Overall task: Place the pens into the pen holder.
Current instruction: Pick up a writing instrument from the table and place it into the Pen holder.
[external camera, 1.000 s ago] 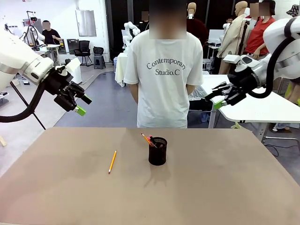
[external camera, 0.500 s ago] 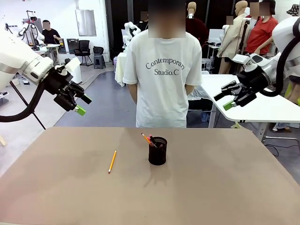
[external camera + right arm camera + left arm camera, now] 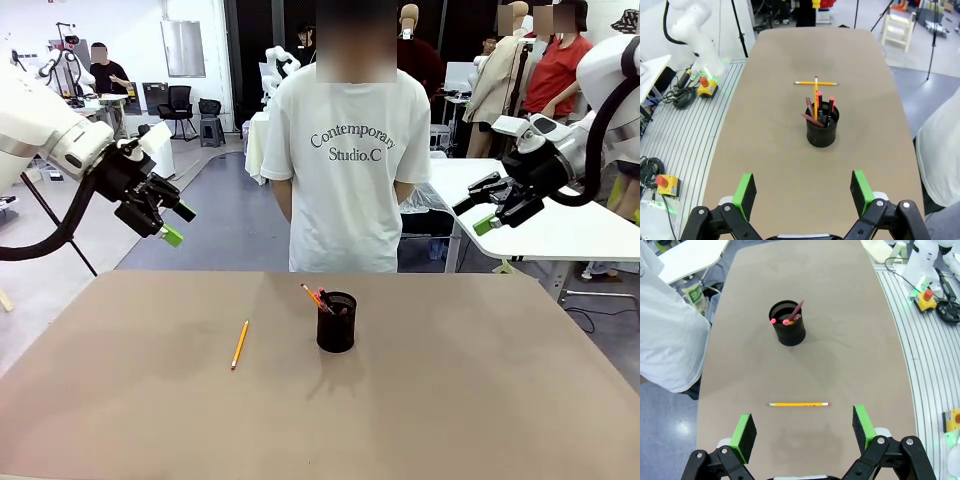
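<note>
One pencil [image 3: 240, 345] left flat on the surface [image 3: 450, 400], just left of the pen holder [image 3: 336, 325]; it hasn't budged in the last second. The holder stands upright mid-surface with the other pens [image 3: 316, 297] already poking out of it. My left gripper [image 3: 180, 224] hangs high over the left edge, fingers apart, empty, no motion. My right gripper [image 3: 472, 217] is also spread and empty (it drifted back to the right and has about settled). Reads to me as the right arm clearing out, so the last pick likely falls to the left arm. The person [image 3: 350, 170] stands at the far side, not reaching in.
</note>
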Controlling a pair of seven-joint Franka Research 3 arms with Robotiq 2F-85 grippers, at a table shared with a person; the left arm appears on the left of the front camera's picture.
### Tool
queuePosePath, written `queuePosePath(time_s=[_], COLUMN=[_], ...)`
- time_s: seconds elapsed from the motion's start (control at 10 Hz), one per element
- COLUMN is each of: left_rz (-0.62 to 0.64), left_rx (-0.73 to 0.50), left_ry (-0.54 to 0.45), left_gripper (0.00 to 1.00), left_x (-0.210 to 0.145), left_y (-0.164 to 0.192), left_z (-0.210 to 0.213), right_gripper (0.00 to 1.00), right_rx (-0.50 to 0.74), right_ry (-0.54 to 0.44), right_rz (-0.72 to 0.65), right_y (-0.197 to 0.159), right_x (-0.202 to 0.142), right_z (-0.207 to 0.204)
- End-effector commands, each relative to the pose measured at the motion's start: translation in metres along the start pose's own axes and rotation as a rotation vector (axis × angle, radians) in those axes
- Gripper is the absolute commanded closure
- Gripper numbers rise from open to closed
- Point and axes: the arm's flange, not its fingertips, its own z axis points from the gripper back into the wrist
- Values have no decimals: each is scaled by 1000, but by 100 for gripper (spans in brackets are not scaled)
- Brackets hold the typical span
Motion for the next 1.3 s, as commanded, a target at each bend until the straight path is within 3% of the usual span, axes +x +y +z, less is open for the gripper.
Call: queuePosePath(time_s=[0.0, 0.7, 0.8, 1.0, 1.2], left_rz=[11, 0, 97, 283, 383], left_rx=[4, 0, -5, -56, -66], left_ry=[3, 0, 157, 372, 525], left_gripper=[0, 0, 0, 0, 0], left_x=[3, 0, 6, 16, 33], left_y=[0, 0, 11, 18, 9], left_z=[2, 0, -10, -32, -55], right_gripper=[0, 0, 0, 0, 0], right_rx=[5, 5, 5, 5, 5], right_ry=[1, 1, 1, 1, 1], right_rz=[-13, -13, -13, -13, -13], right_y=[0, 0, 0, 0, 0], right_x=[6, 6, 6, 6, 6], right_z=[1, 1, 1, 1, 1])
